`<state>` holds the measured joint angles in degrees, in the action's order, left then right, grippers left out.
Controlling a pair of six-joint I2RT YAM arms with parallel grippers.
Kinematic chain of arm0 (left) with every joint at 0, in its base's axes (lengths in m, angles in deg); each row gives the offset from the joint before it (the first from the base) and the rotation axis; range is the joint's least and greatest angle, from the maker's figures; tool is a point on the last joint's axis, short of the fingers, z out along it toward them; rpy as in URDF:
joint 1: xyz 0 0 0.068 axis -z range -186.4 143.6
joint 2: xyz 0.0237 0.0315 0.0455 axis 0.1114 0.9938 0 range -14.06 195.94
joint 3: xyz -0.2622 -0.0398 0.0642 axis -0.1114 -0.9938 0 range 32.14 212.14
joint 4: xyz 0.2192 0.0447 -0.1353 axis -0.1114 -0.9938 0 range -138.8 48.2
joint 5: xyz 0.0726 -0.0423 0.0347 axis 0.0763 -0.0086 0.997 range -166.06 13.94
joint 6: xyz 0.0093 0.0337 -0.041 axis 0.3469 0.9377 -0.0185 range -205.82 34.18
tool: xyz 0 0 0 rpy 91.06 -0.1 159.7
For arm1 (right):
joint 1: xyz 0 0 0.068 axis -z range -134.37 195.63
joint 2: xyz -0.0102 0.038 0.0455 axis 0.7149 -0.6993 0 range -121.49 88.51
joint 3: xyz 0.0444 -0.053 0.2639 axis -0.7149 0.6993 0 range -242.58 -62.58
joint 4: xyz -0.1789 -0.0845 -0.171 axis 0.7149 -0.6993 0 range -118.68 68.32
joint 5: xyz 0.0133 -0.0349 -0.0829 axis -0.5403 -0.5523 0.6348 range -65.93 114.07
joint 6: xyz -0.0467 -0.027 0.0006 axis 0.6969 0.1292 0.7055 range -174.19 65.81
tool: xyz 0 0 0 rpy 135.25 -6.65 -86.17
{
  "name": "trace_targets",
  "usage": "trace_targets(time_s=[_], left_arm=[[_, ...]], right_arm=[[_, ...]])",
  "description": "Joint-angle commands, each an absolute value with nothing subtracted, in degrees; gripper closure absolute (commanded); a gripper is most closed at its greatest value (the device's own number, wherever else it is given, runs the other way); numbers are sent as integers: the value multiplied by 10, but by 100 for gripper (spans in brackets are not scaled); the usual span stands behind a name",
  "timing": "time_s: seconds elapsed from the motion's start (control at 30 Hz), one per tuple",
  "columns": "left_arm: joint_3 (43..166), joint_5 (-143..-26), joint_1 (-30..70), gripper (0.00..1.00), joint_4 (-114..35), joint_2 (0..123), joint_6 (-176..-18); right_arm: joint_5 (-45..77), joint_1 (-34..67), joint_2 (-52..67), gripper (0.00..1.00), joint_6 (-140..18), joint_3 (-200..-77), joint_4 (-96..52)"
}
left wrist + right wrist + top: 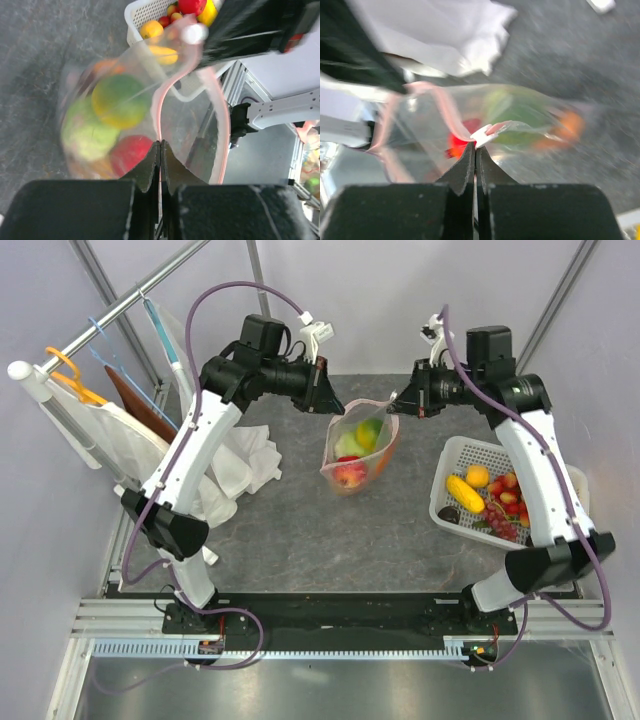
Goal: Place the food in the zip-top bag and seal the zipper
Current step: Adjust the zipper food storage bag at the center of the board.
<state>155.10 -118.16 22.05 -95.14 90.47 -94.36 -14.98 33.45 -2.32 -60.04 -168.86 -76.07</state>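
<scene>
Grey table [290, 540], zip-top bag [357, 452] held over its centre. Left gripper [160, 148] pinches the bag's rim partway along one side; right gripper [476, 150] clamps the slider tab [483, 133]. Sealing likely needs steady opposing tension along the strip.

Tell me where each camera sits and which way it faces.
Top external: above and behind the bases, looking down; both arms show, holding the zip-top bag.
Left wrist: looks along the shut left gripper across the bag toward the basket.
Right wrist: looks along the right gripper, shut on the slider, toward the white cloth.
All three share the bag.
</scene>
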Motion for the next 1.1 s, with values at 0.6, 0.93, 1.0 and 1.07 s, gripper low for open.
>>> trace_targets(time_s=[0.6,0.93,1.0,1.07], left_arm=[[1554,-1362,221,98,-991,921,-838],[1572,-1460,206,98,-1146,976,-697],[1577,-1459,204,98,-1172,983,-666],[1577,-1468,204,98,-1205,984,-645]], right_arm=[[-235,264,139,68,-865,-1474,-468],[-112,275,215,8,-466,-1478,-700],[-73,276,250,8,-384,-1457,-714],[-30,275,279,8,-344,-1434,-710]])
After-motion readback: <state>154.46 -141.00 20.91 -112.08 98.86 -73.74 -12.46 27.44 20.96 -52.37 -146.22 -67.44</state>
